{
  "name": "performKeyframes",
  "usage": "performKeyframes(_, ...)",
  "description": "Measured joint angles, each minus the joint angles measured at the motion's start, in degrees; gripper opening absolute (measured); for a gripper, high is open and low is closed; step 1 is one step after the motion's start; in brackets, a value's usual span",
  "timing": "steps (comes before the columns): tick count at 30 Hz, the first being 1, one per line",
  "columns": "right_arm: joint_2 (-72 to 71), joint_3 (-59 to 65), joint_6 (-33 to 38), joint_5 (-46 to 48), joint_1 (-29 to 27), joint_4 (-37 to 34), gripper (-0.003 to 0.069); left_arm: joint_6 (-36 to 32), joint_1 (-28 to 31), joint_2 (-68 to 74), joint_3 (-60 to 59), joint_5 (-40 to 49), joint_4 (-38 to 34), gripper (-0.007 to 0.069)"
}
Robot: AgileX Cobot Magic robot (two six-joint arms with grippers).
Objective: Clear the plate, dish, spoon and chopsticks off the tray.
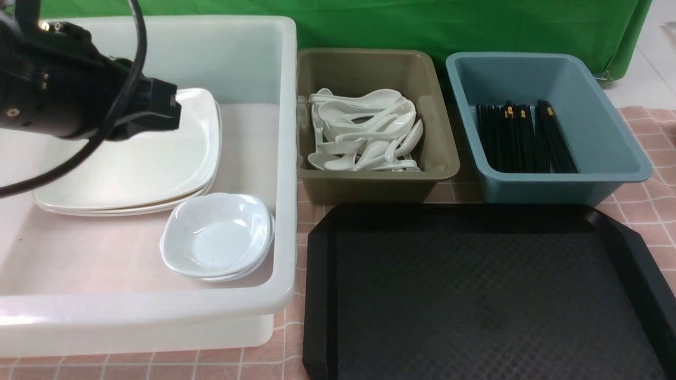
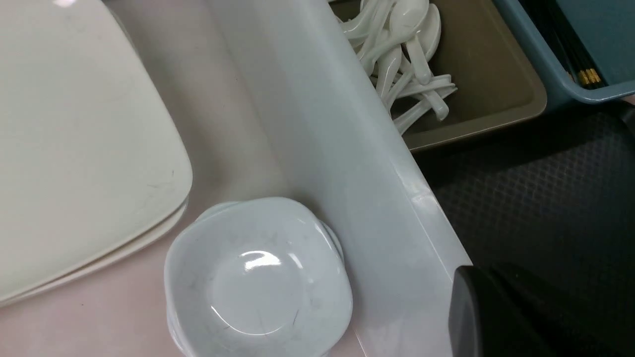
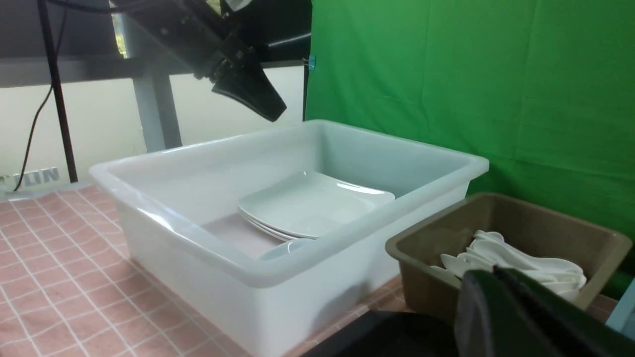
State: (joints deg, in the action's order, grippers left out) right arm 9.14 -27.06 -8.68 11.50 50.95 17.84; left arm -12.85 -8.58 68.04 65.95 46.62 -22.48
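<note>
The black tray [image 1: 475, 295] lies bare at the front right. Stacked white square plates [image 1: 137, 169] and stacked small dishes [image 1: 216, 235] sit inside the big white tub [image 1: 288, 158]. White spoons [image 1: 364, 132] fill the olive tub [image 1: 369, 68], and black chopsticks [image 1: 523, 137] lie in the blue tub [image 1: 597, 121]. My left gripper [image 1: 174, 108] hangs shut and holding nothing above the plates. In the left wrist view its jaws [image 2: 476, 297] sit over the tub wall beside the dish [image 2: 258, 277]. My right gripper [image 3: 488, 287] is shut and holding nothing, well away from the olive tub [image 3: 496, 213]; the front view does not show it.
The three tubs stand in a row behind and left of the tray on a pink checked cloth [image 1: 649, 137]. A green backdrop [image 1: 422, 26] closes the far side. The left arm's cable [image 1: 132, 79] hangs over the white tub.
</note>
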Motion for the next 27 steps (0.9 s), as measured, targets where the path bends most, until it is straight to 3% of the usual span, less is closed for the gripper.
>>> performKeyframes(19, 0.05, 0.19, -0.01, -0.03, 0.0, -0.27, 0.0067, 0.17, 0.0, 0.0, 0.0, -0.95, 0.06, -0.0003)
performKeyframes(27, -0.83, 6.63, -0.01, -3.17, -0.58, -15.0, 0.0079, 1.02, 0.0, 0.0, 0.0, 4.98, 0.0, -0.0003)
